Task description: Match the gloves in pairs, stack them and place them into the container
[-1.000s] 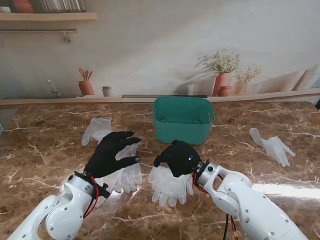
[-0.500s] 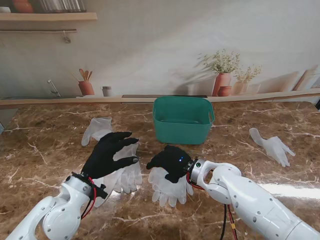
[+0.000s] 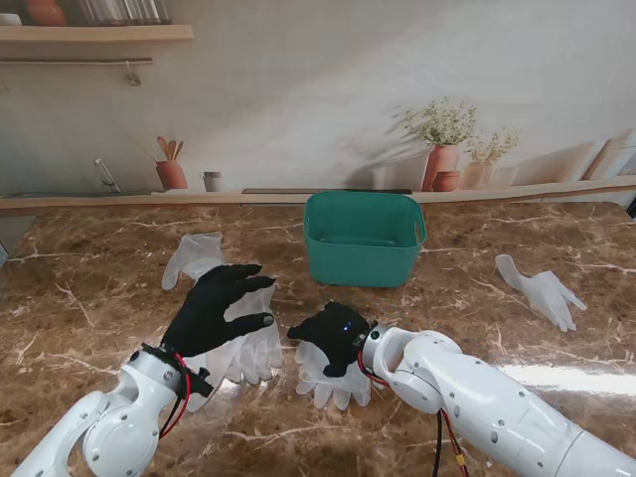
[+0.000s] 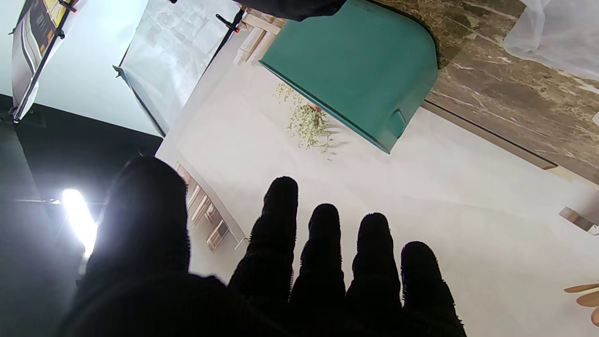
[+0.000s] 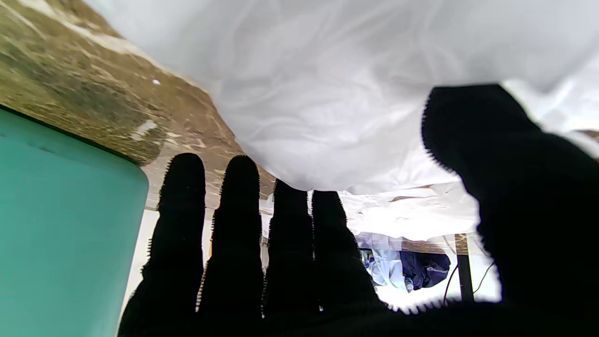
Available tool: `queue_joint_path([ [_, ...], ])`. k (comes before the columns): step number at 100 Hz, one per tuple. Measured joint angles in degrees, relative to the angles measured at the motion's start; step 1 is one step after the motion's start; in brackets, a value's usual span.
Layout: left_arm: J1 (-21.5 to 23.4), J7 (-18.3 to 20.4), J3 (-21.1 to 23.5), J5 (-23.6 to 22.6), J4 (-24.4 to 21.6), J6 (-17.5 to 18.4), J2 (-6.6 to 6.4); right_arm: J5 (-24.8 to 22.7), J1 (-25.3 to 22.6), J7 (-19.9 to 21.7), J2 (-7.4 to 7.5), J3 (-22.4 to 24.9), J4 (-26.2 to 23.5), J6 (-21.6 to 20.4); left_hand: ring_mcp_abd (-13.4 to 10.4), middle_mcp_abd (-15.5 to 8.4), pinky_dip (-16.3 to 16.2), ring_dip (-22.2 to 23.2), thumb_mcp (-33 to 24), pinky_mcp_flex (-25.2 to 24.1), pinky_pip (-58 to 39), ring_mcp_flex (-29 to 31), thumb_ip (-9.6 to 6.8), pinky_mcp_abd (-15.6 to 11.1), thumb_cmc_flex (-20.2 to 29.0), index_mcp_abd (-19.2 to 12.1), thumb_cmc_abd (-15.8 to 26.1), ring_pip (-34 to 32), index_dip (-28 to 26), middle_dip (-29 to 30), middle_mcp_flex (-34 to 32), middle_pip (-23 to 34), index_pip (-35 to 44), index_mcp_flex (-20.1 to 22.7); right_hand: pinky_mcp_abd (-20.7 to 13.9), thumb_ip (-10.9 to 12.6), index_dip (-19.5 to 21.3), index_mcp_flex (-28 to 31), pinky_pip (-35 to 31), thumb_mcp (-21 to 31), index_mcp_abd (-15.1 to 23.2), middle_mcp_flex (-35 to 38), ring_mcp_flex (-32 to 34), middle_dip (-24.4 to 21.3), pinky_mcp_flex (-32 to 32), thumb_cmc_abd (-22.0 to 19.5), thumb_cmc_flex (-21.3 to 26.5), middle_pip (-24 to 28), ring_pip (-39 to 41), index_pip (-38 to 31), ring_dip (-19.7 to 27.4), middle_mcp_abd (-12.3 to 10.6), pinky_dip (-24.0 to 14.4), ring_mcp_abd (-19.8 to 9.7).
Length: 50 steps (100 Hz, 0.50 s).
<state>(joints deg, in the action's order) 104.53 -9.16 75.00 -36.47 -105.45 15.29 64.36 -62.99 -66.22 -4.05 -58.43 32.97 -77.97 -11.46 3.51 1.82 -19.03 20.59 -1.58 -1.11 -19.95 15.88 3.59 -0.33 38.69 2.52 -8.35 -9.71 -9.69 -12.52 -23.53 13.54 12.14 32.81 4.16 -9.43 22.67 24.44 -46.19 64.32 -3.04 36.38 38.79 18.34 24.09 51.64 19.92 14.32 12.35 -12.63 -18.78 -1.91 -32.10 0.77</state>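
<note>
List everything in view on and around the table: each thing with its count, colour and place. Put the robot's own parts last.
container: one, teal, table centre, far side.
gloves: white, translucent, at least four:
glove by the left hand: partly under it, possibly more than one layer.
centre glove: under the right hand.
far-left glove: beside the container's left.
right glove: lying alone, far right.
table: one, brown marble.
backdrop: printed kitchen wall with plant pots and utensil jar.
left hand: black-gloved, open, raised over the left gloves.
right hand: black-gloved, fingers spread, over the centre glove.
</note>
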Motion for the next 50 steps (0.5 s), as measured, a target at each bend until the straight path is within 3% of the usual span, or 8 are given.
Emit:
queue_joint_path([
  [10,0.08,0.01,0.06,0.09,0.0,-0.02,-0.02,-0.16,0.82,-1.18,-0.25,-1.64,0.57,0.86,0.0,0.0,0.0,-0.01,0.0,0.0,0.01,0.0,0.0,0.0,0.0,0.0,0.0,0.01,0.0,0.0,0.0,0.0,0.0,0.0,-0.16,0.0,1.2,0.0,-0.82,0.0,0.0,1.84,2.3,6.68,0.48,0.17,-0.02,6.43,3.27,-0.02,-3.96,-2.12,-0.87,-1.46],
  [19,0.09,0.01,0.04,0.19,0.0,-0.05,-0.03,-0.95,1.25,-3.15,-0.44,-2.93,1.0,3.03,0.0,0.0,0.0,-0.01,0.0,0.0,0.6,0.0,0.0,0.0,1.47,-0.01,0.0,0.04,-0.02,0.0,0.0,0.0,0.59,0.02,-0.19,0.0,2.32,1.86,-2.21,0.69,0.39,7.34,5.16,20.44,1.14,2.34,-0.05,18.85,11.12,-0.68,-12.03,-5.82,-1.5,-3.01],
  [25,0.09,0.11,0.03,0.27,0.0,-0.08,-0.04,-1.59,1.26,-3.71,-0.57,-3.18,1.06,4.16,-0.02,0.0,0.0,-0.02,0.0,0.0,0.61,0.0,0.0,0.0,1.48,-0.01,0.0,0.63,-0.02,0.0,0.0,0.0,0.59,0.02,-0.09,-0.41,3.97,6.98,-2.89,1.33,3.74,11.43,5.22,27.59,1.15,3.96,-0.05,24.02,17.04,-4.39,-17.01,-7.15,-1.86,-3.5],
  [36,0.09,0.35,0.03,0.43,0.01,-0.08,-0.05,-1.73,1.06,-3.48,-0.69,-2.73,0.9,4.14,-0.02,0.0,0.0,-0.03,0.0,0.0,0.64,0.0,0.0,0.0,1.48,-0.03,0.0,0.64,-0.03,0.0,0.0,0.0,0.66,0.64,0.02,-0.41,13.24,17.5,-3.85,1.78,11.57,16.26,5.89,36.14,1.21,5.48,1.28,27.25,25.25,-14.93,-23.07,-8.42,-2.33,-4.73],
  [38,0.09,0.39,0.03,0.45,0.01,-0.08,-0.05,-1.73,1.05,-3.54,-0.72,-2.64,0.85,4.1,-0.03,0.0,0.0,-0.03,0.0,0.0,0.65,0.0,0.0,0.0,1.48,-0.04,0.0,0.64,-0.03,0.0,0.0,0.0,0.66,0.64,0.02,-1.52,14.81,18.95,-3.87,1.78,12.76,16.27,5.82,36.53,1.19,5.62,1.97,27.28,25.54,-16.89,-23.09,-8.43,-2.5,-4.73],
  [39,0.09,0.41,0.03,0.46,0.01,-0.08,-0.05,-1.73,1.05,-3.59,-0.73,-2.6,0.84,4.08,-0.03,0.0,0.0,-0.03,0.0,0.0,0.65,0.0,0.0,0.0,1.48,-0.04,0.0,0.64,-0.03,0.0,0.0,0.0,0.66,0.64,0.02,-4.29,15.23,21.94,-4.51,1.45,15.68,16.31,5.76,37.06,1.18,5.8,3.41,27.28,26.19,-21.08,-23.1,-8.46,-2.89,-4.8],
  [43,0.09,0.45,0.03,0.48,0.02,-0.07,-0.06,-1.76,1.04,-3.69,-0.75,-2.57,0.84,4.04,-0.03,0.0,-0.01,-0.03,0.0,0.0,0.68,0.0,0.0,0.0,1.48,-0.04,0.0,0.64,-0.03,0.0,0.0,0.0,0.66,0.64,-0.01,-8.4,13.84,26.06,-5.19,0.41,20.77,16.24,5.36,37.45,1.17,5.98,5.85,26.52,26.76,-30.03,-23.1,-8.5,-3.59,-4.9],
  [50,0.07,0.54,0.04,0.49,0.04,-0.03,-0.07,-2.31,0.96,-4.01,-0.73,-2.55,0.93,3.93,-0.03,0.0,-0.02,-0.04,0.0,0.0,0.73,0.0,0.0,0.0,1.48,-0.04,0.0,0.64,-0.03,0.01,0.0,0.0,0.66,0.64,-0.33,-9.93,12.58,29.42,-8.14,-0.67,24.32,15.48,4.11,36.13,1.82,6.34,8.71,22.28,26.49,-37.32,-23.1,-8.55,-5.02,-5.35],
])
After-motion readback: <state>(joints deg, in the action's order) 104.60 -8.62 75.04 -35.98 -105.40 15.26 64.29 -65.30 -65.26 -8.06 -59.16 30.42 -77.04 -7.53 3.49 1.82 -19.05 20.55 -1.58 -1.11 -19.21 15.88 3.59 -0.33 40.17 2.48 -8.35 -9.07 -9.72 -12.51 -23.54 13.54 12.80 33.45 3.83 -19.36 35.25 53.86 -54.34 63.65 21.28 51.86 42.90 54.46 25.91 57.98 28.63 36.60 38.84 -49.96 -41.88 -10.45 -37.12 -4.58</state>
